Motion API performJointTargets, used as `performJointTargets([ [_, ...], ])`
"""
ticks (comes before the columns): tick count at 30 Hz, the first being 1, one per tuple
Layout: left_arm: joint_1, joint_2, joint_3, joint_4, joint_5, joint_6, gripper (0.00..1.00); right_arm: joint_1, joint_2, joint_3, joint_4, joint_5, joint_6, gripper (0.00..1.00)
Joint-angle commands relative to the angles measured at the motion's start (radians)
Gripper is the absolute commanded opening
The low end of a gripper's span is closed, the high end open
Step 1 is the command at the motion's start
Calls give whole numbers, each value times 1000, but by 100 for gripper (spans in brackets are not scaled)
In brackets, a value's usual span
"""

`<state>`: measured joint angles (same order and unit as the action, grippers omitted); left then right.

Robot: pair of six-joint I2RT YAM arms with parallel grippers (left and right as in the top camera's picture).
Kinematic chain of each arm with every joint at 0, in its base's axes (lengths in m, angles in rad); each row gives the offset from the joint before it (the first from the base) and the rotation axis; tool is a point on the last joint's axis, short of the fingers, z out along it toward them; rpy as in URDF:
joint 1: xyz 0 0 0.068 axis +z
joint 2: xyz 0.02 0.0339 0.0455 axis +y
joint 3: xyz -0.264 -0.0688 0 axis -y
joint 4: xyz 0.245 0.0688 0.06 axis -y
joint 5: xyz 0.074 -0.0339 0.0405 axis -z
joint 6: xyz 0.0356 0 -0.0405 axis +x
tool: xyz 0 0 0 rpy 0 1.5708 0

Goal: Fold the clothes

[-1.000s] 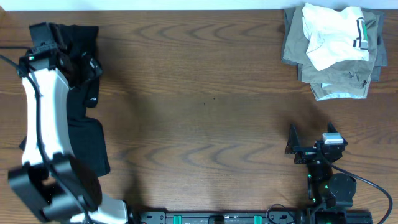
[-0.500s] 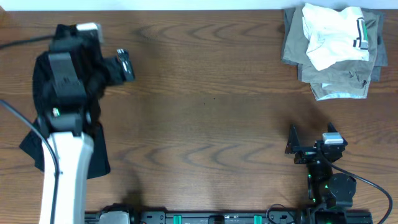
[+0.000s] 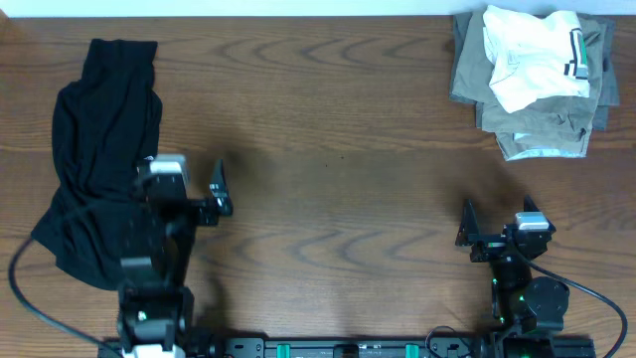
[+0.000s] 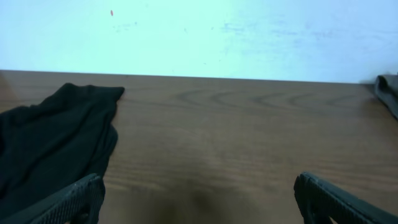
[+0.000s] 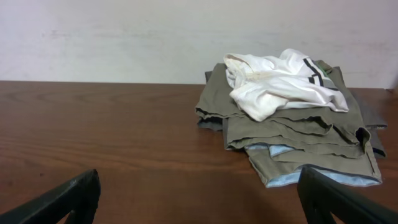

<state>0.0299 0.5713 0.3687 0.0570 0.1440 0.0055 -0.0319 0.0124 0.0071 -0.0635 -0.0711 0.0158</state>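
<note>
A crumpled black garment point(image 3: 94, 159) lies at the table's left side; it also shows at the left of the left wrist view point(image 4: 50, 143). A stack of folded olive clothes with a white garment on top point(image 3: 532, 75) sits at the far right corner, and shows in the right wrist view point(image 5: 292, 106). My left gripper point(image 3: 189, 189) is open and empty, just right of the black garment; its fingertips frame bare wood point(image 4: 199, 202). My right gripper point(image 3: 494, 227) is open and empty near the front right edge point(image 5: 199, 199).
The wooden table point(image 3: 328, 149) spans the view, with a pale wall behind it point(image 4: 249, 37). The arm bases stand at the front edge.
My left arm has pulled back from the far left corner toward the front edge, leaving the black garment lying on the table. The right arm has not moved.
</note>
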Motion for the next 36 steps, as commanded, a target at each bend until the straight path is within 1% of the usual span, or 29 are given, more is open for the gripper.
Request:
performJointTargets([
  [1,-2,-106,-75,22,6,16,98,-14,-6,-2,-5,4,13,99],
  [13,-2,-448,-251,24,2,17,98,-14,-6,-2,-5,4,13,99],
  [18,-2,-552,-293,36,2,17,98,-14,-6,-2,-5,4,13,99],
  [27,-1,-570,-306,42,-6,28,98,-14,-6,-2,-5,4,13,99],
  [31,-1,-570,-364,60,-6,28,98,-14,-6,-2,-5,4,13,99],
  [34,-2,-570,-365,8,-5,27,98,-14,-6,-2,-5,4,13,99],
  [36,1,-570,-365,3,-6,29,98,-14,-6,-2,-5,4,13,99],
])
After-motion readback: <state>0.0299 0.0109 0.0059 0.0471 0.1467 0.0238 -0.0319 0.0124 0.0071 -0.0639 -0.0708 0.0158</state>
